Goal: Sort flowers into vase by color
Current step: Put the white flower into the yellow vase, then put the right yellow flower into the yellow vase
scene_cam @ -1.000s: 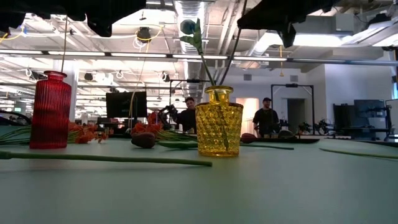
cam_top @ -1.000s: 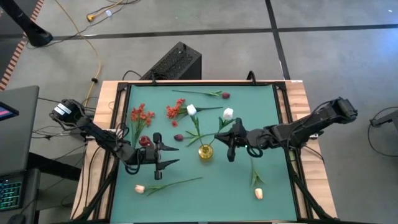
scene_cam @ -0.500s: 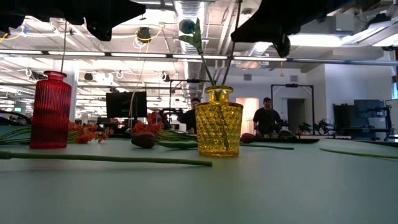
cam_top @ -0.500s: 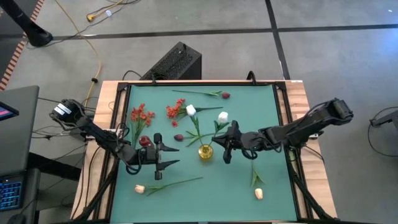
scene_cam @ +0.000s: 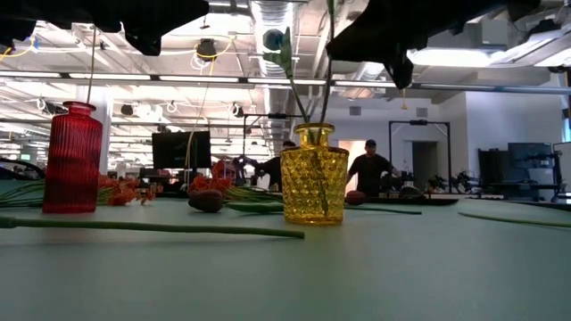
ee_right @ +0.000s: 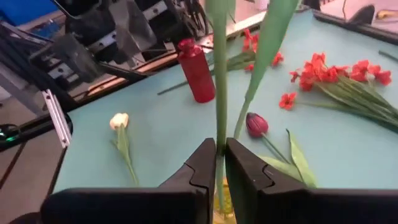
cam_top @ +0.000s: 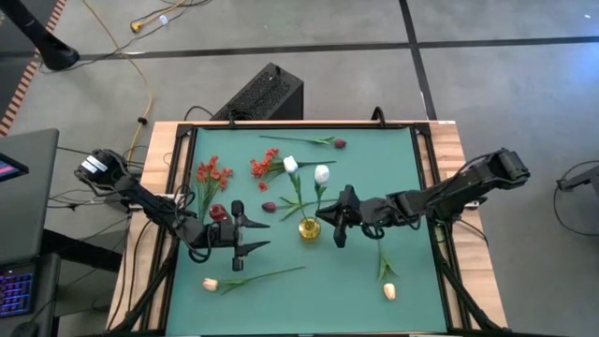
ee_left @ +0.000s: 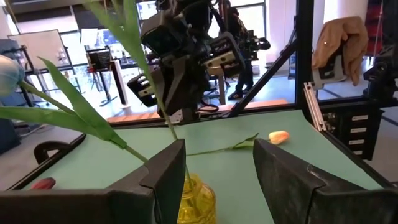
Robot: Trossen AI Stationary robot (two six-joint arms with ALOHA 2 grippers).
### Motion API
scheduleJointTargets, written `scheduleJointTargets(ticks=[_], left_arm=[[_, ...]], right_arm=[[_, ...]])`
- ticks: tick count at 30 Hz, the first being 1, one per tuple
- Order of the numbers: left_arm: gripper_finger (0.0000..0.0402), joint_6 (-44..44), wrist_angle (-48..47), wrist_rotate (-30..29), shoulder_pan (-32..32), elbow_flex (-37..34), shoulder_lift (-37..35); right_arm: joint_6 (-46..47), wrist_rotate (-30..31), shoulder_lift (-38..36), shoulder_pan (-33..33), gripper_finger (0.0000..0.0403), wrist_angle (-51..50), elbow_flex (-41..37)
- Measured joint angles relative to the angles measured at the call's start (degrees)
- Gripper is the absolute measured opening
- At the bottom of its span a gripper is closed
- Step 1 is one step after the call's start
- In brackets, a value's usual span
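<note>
A yellow glass vase stands mid-table and a red vase stands to its left. One white tulip leans out of the yellow vase. A second white tulip stands with its stem in that vase, and my right gripper is opening around the stem just above the vase mouth. My left gripper hangs open between the two vases, level, with nothing between its fingers. Red-orange blossoms, maroon buds and peach tulips lie flat on the green mat. My right gripper is letting go of the second white tulip's green stem, still between its two fingers, partway up above the yellow vase. The fingers come from the table's right, slanting slightly down, and lie across the stem. The stem stands nearly upright with its lower end inside the vase.
More flowers lie around: a red-orange cluster, a maroon bud at the far edge, a peach tulip near right. The mat's near middle is bare. People stand in the room beyond the table.
My right gripper has moved toward the table's left and a little down, toward the yellow vase, carrying the white tulip. The flower head has swung leftward and the stem now stands more upright in the vase.
</note>
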Motion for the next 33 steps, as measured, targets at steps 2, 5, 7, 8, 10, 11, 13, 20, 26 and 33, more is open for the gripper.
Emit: scheduleJointTargets(ticks=[2, 5, 7, 8, 10, 11, 13, 20, 26, 33], left_arm=[[0.0178, -0.37, 0.0, 0.02, 0.0, 0.0, 0.0], [0.0178, -0.41, 0.0, 0.15, 0.0, 0.0, 0.0], [0.0178, -0.42, 0.01, 0.15, 0.0, 0.0, 0.0], [0.0178, -0.43, 0.02, 0.15, 0.0, 0.0, 0.0], [0.0178, -0.45, 0.02, 0.15, 0.0, 0.0, 0.0], [0.0178, -0.45, 0.01, 0.15, 0.0, 0.0, 0.0], [0.0178, -0.53, 0.0, 0.14, 0.0, 0.0, 0.0], [0.0178, -0.73, -0.09, 1.75, 0.0, 0.0, 0.0], [0.0178, -0.73, -0.04, 1.81, 0.0, 0.0, 0.0], [0.0178, -0.54, -0.07, 1.79, 0.0, 0.0, 0.0]], right_arm=[[-1.11, -0.01, 0.02, 0.0, 0.0079, -0.17, 0.0], [-1.23, -0.04, 0.02, -0.15, 0.0109, -0.17, 0.0], [-1.21, -0.83, 0.02, -0.44, 0.0136, -0.23, 0.0], [-1.25, -2.2, 0.02, -0.59, 0.0151, -0.35, 0.0], [-1.23, -5.95, -0.36, -1.13, 0.0181, -0.87, 0.0], [-1.25, -8.39, -0.47, -1.41, 0.0195, -1.32, 0.0], [-1.24, -14.53, -0.95, -2.05, 0.0217, -4.26, 0.0], [-5.12, -31.81, -1.51, -1.97, 0.0238, -15.43, -0.02], [-22.35, -35.58, -1.51, 1.31, 0.0227, -23.18, -0.02], [-36.63, -35.29, -1.51, 5.6, 0.0217, -31.45, -0.02]])
